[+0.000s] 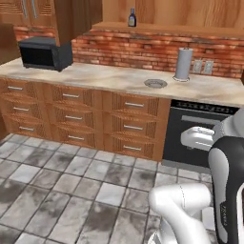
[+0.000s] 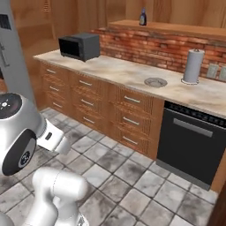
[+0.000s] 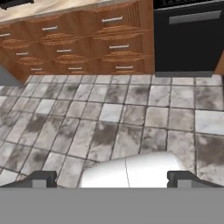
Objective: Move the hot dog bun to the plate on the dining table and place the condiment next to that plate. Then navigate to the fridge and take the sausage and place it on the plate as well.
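Note:
My gripper (image 3: 111,178) is open over the grey tiled floor, with nothing between its two dark fingertips (image 3: 43,177). It looks toward the wooden drawers and a black appliance front. A tall grey fridge (image 2: 12,57) stands at the far left in the right base view, and only part of its flat front shows. The hot dog bun, the red-rimmed plate, the dining table, the condiment and the sausage are out of view.
A marble counter (image 1: 109,76) over wooden drawers (image 2: 84,101) runs along the brick wall. On it stand a black microwave (image 1: 45,53), a grey round plate (image 1: 156,83) and a paper towel roll (image 1: 183,63). A dark bottle (image 1: 132,17) sits on the shelf. A black dishwasher front (image 2: 192,141) is on the right.

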Robot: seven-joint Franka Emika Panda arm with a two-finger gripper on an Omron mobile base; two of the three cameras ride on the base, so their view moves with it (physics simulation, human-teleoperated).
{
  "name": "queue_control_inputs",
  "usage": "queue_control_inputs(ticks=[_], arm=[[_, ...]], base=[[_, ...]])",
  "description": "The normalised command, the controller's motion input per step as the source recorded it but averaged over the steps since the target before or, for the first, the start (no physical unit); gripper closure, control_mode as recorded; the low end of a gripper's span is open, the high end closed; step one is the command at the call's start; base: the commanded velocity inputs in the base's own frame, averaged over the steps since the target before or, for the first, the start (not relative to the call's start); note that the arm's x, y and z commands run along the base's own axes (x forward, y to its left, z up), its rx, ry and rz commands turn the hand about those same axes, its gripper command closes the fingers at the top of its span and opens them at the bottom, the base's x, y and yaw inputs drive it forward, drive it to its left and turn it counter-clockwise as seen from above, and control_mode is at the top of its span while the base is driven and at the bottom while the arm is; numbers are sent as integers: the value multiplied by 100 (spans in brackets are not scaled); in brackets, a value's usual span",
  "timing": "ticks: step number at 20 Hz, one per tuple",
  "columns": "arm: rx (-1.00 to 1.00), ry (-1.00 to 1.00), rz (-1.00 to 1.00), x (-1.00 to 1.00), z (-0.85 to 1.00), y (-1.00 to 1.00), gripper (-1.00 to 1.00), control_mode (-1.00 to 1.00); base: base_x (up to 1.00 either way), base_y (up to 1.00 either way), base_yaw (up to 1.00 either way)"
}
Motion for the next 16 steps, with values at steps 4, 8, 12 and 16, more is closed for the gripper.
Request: queue_control_inputs(ticks=[4, 8, 12, 16], arm=[[0, 0, 0, 0, 0, 0, -100, 100], [0, 0, 0, 0, 0, 0, -100, 100], [0, 0, 0, 0, 0, 0, -100, 100], [0, 0, 0, 0, 0, 0, -100, 100]], base=[[100, 0, -16], [98, 7, -19], [88, 26, -21], [73, 50, -23]])
